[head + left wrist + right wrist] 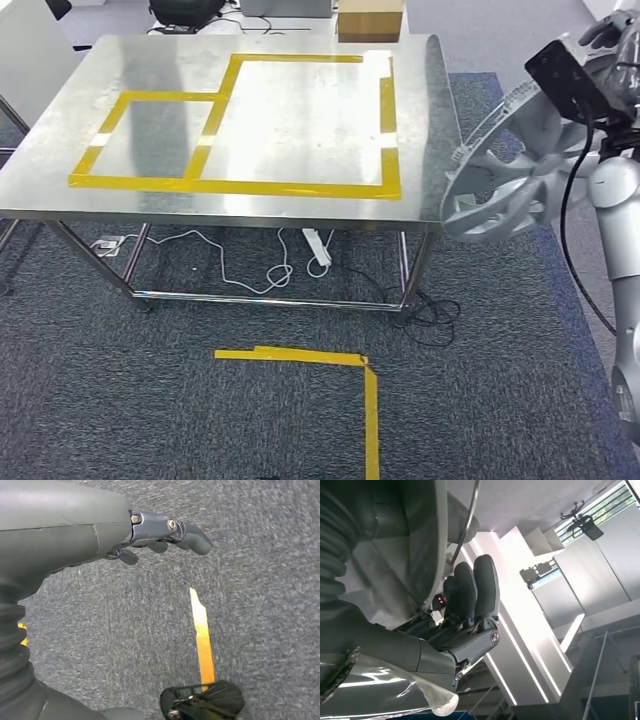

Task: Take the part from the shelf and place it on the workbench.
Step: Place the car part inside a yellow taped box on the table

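part (507,175), a grey wheel-like disc, hangs just off the workbench (60,170) corner, clenched in your right hand (471,615). left hand (166,532) hangs loose, holding nothing. swing in low and, i'd judge, the rim clips the workbench edge and twists free.

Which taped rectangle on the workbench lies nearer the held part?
The larger yellow-taped rectangle, on the workbench's right side, nearest the part the right hand holds.

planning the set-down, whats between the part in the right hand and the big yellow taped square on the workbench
In the head view, just bare steel: the workbench edge strip separates the part from the taped square.
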{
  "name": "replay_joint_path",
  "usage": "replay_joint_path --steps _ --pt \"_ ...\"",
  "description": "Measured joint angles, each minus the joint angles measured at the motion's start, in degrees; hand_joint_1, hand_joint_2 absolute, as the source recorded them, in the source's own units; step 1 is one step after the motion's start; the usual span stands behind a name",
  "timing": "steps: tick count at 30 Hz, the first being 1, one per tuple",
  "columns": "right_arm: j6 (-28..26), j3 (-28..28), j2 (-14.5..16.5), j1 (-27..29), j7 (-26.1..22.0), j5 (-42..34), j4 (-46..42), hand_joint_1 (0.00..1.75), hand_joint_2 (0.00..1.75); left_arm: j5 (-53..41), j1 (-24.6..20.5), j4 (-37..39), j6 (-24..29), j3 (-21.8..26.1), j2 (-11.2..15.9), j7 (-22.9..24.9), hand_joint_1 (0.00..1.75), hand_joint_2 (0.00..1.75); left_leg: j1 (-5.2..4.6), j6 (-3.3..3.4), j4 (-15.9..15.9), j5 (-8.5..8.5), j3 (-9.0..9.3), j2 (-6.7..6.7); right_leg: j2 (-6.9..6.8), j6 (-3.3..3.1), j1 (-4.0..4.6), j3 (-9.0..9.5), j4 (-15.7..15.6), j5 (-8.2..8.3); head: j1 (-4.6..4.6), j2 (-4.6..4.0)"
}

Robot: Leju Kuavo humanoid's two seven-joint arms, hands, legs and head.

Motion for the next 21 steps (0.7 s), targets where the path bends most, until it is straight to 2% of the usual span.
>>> replay_joint_path --steps 1,3,4,5,7,9,10,11,13,14,15,16,18,19,20,21 --pt "0.05 -0.03 -0.14 0.09 -0.03 -0.02 0.00 1.75 1.75 -0.02 0.04 0.00 0.02 0.00 -0.02 -0.01 0.00 1.75 -0.02 0.25 -1.51 2.07 0.07 0.00 0.06 0.05 0.04 0.54 -0.01 -0.40 0.01 0.00" --pt "0.14 -0.10 -0.34 0.09 -0.10 -0.08 0.01 1.75 1.75 -0.03 0.11 0.00 0.09 0.01 0.04 -0.02 0.00 1.75 -0.30 1.32 -8.50 7.34 2.28 -0.01 0.19 0.25 0.12 1.72 -0.09 -1.27 0.07 0.01" --pt "0.24 -0.14 -0.39 0.04 -0.12 -0.16 0.04 1.75 1.75 -0.04 0.15 0.01 0.13 0.02 0.09 -0.03 0.00 1.75 -0.53 1.97 -11.56 9.03 3.44 -0.02 0.31 0.45 0.16 2.16 -0.19 -1.61 0.13 0.00" --pt "0.37 -0.17 -0.45 0.01 -0.13 -0.21 0.08 1.75 1.75 -0.04 0.18 0.01 0.16 0.03 0.14 -0.04 0.00 1.75 -0.76 2.57 -13.57 9.66 4.28 -0.01 0.43 0.73 0.14 2.43 -0.38 -1.84 0.14 0.00" --pt "0.60 -0.21 -0.70 0.22 -0.16 -0.25 0.10 1.75 1.75 -0.05 0.13 0.02 0.22 0.04 0.15 -0.07 0.00 1.75 -1.00 3.47 -15.44 8.75 5.30 0.07 0.60 1.50 0.14 2.67 -0.48 -1.72 0.17 0.00" --pt "0.66 -0.32 -1.10 0.49 -0.20 -0.25 0.04 1.75 1.75 -0.05 0.00 0.03 0.28 0.04 0.10 -0.08 0.00 1.75 -0.80 3.87 -17.26 8.00 6.62 0.05 0.36 2.07 0.04 2.47 0.08 -1.99 0.24 0.00" --pt "0.66 -0.38 -1.24 0.39 -0.23 -0.26 0.01 1.75 1.75 -0.05 -0.05 0.03 0.29 0.04 0.04 -0.09 0.00 1.75 -0.67 3.92 -17.82 7.88 7.16 -0.01 0.24 2.20 0.03 1.86 1.19 -2.69 0.33 0.00" --pt "0.67 -0.43 -1.33 0.25 -0.24 -0.27 0.00 1.75 1.75 -0.05 -0.07 0.04 0.31 0.04 -0.02 -0.10 0.00 1.75 -0.57 3.95 -18.17 7.84 7.58 -0.11 0.14 2.29 0.01 0.57 3.45 -3.91 0.41 -0.01" --pt "0.69 -0.44 -1.36 0.16 -0.26 -0.28 0.04 1.75 1.75 -0.05 -0.05 0.04 0.30 0.05 -0.14 -0.11 0.00 1.75 -0.56 4.03 -18.24 7.45 8.01 -0.22 0.14 2.49 0.05 -3.57 10.35 -6.75 0.52 -0.01" --pt "0.71 -0.43 -1.37 0.39 -0.25 -0.29 0.08 1.75 1.75 -0.05 0.00 0.05 0.29 0.05 -0.20 -0.11 0.00 1.75 -0.55 4.01 -18.22 7.13 8.32 -0.25 0.14 2.58 0.04 -5.63 13.21 -7.48 0.55 -0.01" --pt "0.72 -0.42 -1.37 0.72 -0.25 -0.29 0.11 1.75 1.75 -0.06 0.05 0.05 0.29 0.05 -0.27 -0.11 0.00 1.75 -0.53 3.93 -18.21 6.78 8.75 -0.30 0.13 2.67 0.00 -6.94 14.38 -7.08 0.54 -0.01" --pt "0.73 -0.40 -1.37 1.00 -0.24 -0.29 0.13 1.75 1.75 -0.07 0.10 0.06 0.28 0.04 -0.33 -0.11 0.00 1.75 -0.50 3.79 -18.18 6.37 9.29 -0.35 0.10 2.75 -0.05 -7.20 13.31 -5.31 0.56 -0.01" --pt "0.73 -0.43 -1.40 1.20 -0.25 -0.29 0.13 1.75 1.75 -0.08 0.15 0.07 0.28 0.04 -0.43 -0.11 0.00 1.75 -0.39 3.32 -18.16 5.45 10.54 -0.42 -0.05 3.00 -0.18 -5.29 6.52 0.21 0.52 0.00" --pt "0.73 -0.44 -1.44 1.14 -0.26 -0.30 0.15 1.75 1.75 -0.08 0.12 0.07 0.28 0.04 -0.44 -0.11 0.00 1.75 -0.37 3.04 -18.07 5.06 11.00 -0.44 -0.16 3.03 -0.06 -4.20 3.05 1.80 0.51 0.00" --pt "0.75 -0.44 -1.47 1.04 -0.26 -0.31 0.16 1.75 1.75 -0.08 0.07 0.07 0.28 0.04 -0.41 -0.11 0.00 1.75 -0.36 2.72 -17.94 4.70 11.19 -0.47 -0.24 2.75 0.11 -3.28 0.85 2.51 0.51 -0.01" --pt "0.77 -0.44 -1.50 0.99 -0.25 -0.32 0.16 1.75 1.75 -0.08 0.05 0.07 0.28 0.04 -0.38 -0.11 0.00 1.75 -0.37 2.40 -17.71 4.40 11.27 -0.46 -0.28 2.29 0.31 -2.83 0.00 2.25 0.50 -0.01"
